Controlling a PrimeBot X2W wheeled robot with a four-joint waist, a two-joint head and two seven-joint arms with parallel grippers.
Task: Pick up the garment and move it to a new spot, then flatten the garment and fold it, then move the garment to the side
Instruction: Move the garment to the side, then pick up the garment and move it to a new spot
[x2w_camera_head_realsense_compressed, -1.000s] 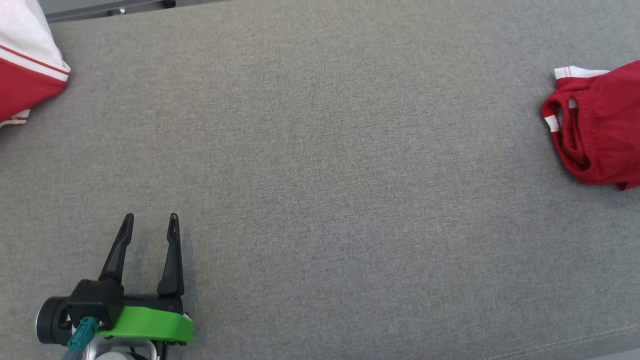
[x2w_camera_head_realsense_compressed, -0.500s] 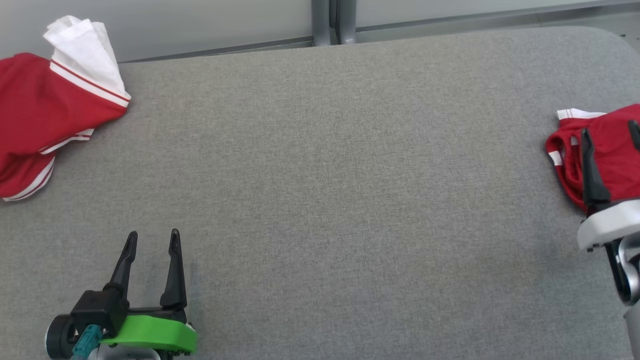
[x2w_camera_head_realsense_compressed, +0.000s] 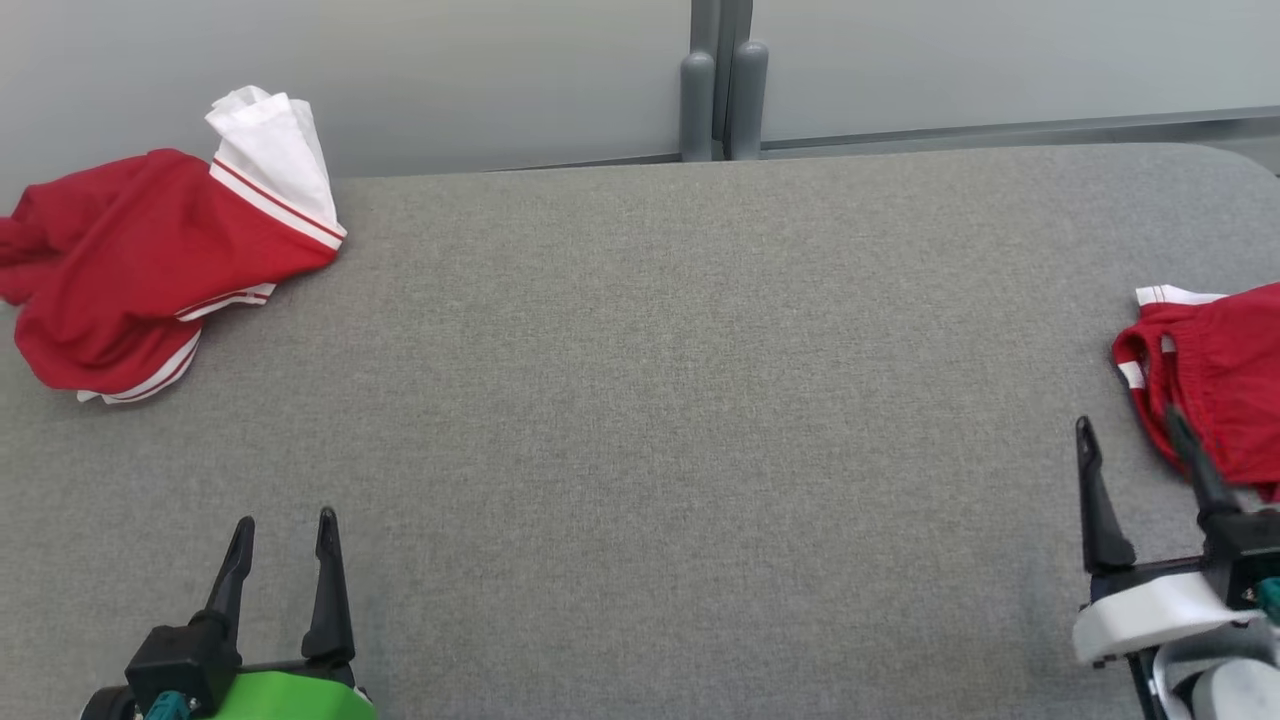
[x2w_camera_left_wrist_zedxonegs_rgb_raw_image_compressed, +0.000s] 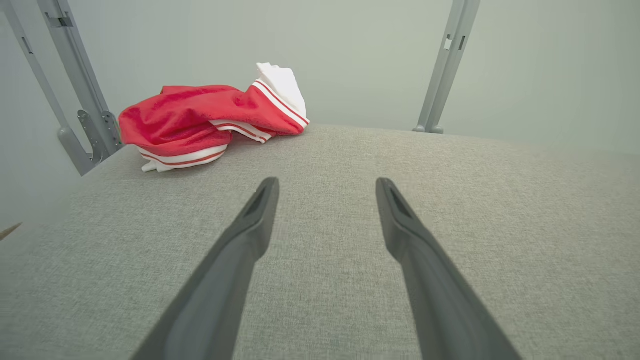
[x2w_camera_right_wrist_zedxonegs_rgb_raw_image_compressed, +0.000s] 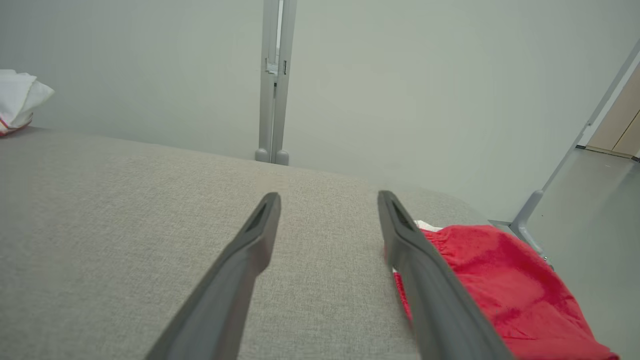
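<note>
A crumpled red garment with white trim lies at the right edge of the grey padded table; the right wrist view has it just right of my fingers. My right gripper stands open at the lower right, its right finger over the garment's edge, nothing held. A second red and white garment lies bunched at the far left corner, also ahead of the left wrist camera. My left gripper is open at the lower left, well short of that garment.
A pale wall panel runs behind the table, with a grey post at its middle. More grey frame posts stand by the far left corner. Floor and a post lie beyond the table's right end.
The head camera has tilted up, bringing the wall and all of the left garment into view. My right gripper has come into view at the lower right beside the red garment.
</note>
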